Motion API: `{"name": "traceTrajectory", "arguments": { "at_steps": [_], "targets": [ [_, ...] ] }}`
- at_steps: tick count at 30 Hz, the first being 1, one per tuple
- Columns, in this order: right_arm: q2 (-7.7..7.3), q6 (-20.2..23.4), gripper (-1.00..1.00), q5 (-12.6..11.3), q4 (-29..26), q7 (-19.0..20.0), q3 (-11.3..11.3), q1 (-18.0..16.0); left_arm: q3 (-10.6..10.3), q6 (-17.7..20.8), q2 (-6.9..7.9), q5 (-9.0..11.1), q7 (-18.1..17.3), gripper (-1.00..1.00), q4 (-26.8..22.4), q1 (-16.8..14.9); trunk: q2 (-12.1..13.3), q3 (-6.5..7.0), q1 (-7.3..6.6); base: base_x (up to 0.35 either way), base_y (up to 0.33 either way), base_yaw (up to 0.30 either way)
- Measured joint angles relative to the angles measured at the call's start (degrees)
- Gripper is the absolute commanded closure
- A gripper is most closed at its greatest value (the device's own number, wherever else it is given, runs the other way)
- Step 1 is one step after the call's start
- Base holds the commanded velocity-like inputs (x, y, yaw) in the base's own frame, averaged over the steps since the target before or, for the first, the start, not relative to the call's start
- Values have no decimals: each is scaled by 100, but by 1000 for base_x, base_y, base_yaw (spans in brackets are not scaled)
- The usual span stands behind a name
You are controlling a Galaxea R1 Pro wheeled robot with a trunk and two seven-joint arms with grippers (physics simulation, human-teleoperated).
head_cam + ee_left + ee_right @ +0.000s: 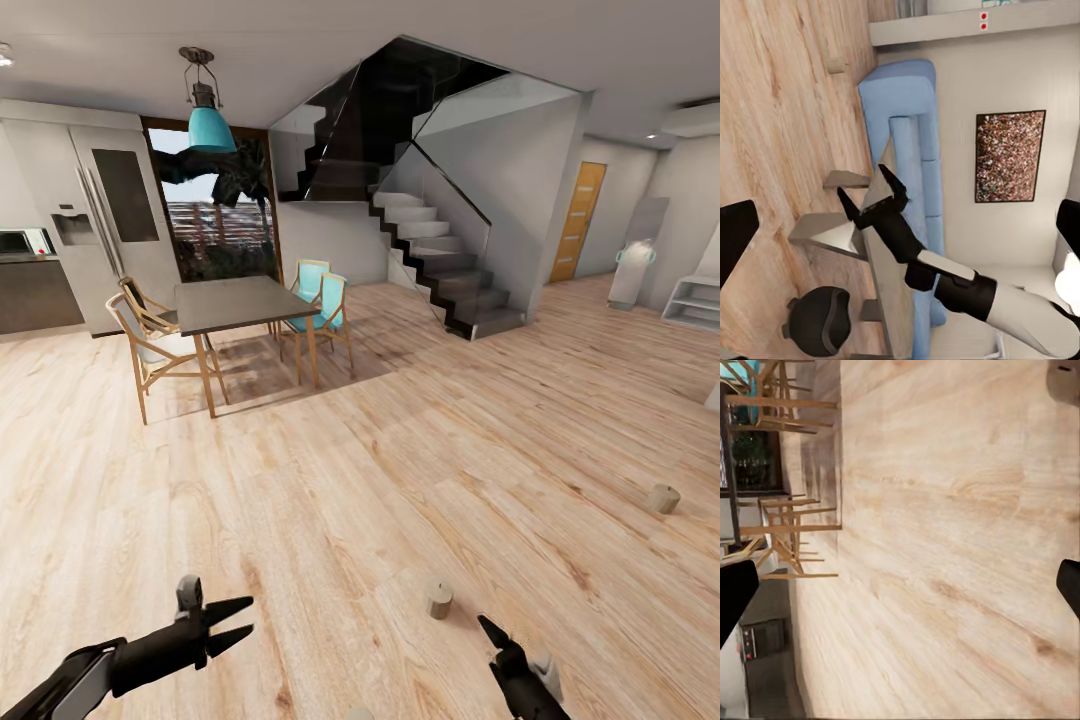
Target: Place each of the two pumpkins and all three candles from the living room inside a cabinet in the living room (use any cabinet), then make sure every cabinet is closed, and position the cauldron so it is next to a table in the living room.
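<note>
1. No legible text, labels, brands or numbers anywhere.
2. Fridge [105,215] door panel: blank, no readable markings.
3. Small red marks on a white shelf edge [983,20] in left wrist view: too small to read.
4. Wall picture [1010,157]: speckled pattern only, no lettering.
5. Red spot on kitchen appliance [748,643] in right wrist view: unreadable.

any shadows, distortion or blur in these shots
Head view: wide-angle bend at the edges, soft shadow under the dining table, candles sharp. Left wrist view: turned sideways, crisp, cauldron flat black. Right wrist view: floorboards slightly soft.
</note>
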Motion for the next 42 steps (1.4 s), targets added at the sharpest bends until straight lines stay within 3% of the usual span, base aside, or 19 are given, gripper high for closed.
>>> {"name": "traceTrajectory", "arguments": {
  "at_steps": [1,3,6,9,11,14,16,17,18,19,21,25,31,36,42],
  "targets": [
    [7,-63,-100,4,-5,-264,2,0,21,1,3,1,159,-100,11,0,0,0,0,0,0,0],
    [6,-407,-100,25,-22,-974,-1,-2,83,-12,6,9,845,-100,33,0,0,0,0,0,0,0],
    [-2,-695,-100,64,-355,-1850,-2,-20,397,-168,2,37,1811,-100,41,-1,0,0,0,0,0,0],
    [-6,-623,-100,275,-1380,-2812,100,-28,657,-249,-24,14,2667,-100,43,-1,0,1,0,0,0,0],
    [4,-444,-100,524,-2247,-3733,272,-30,722,-258,-48,15,3320,-100,11,-1,0,1,0,0,0,0],
    [29,-262,-100,932,-3603,-5252,686,-31,757,-267,-108,32,4229,-100,-50,-7,0,1,0,0,0,0],
    [44,-175,-100,1261,-4760,-6813,1362,-29,746,-357,-280,36,4819,-100,-197,-10,0,1,0,0,0,0],
    [45,-152,-100,1337,-5076,-7304,1642,-27,732,-417,-365,31,4992,-100,-227,-10,0,1,0,0,0,0],
    [42,-131,-100,1385,-5340,-7746,1920,-26,710,-473,-461,21,5173,-100,-245,-12,0,1,0,0,0,0],
    [39,-118,-100,1403,-5465,-7953,2052,-25,699,-498,-513,2,5273,-100,-252,-13,0,0,0,0,0,0],
    [26,-39,-100,1426,-5920,-8544,2444,-26,671,-576,-728,-189,5693,-100,-271,-21,0,1,0,0,0,0],
    [19,247,-100,1391,-6891,-8935,2691,-25,674,-956,-1230,-886,6508,-100,-272,-27,0,1,0,0,0,0],
    [26,851,-100,1369,-7465,-9026,2738,-24,684,-1375,-1649,-1216,7253,-100,-201,-29,0,0,0,0,0,0],
    [35,1070,-100,1369,-7483,-9035,2736,-24,663,-1771,-1762,-1259,7405,-100,-190,-23,0,0,0,0,0,0],
    [26,1086,-100,1370,-7490,-8771,2736,-25,647,-1866,-1770,-1264,7389,-100,-189,-21,0,0,0,0,0,0]
  ]
}}
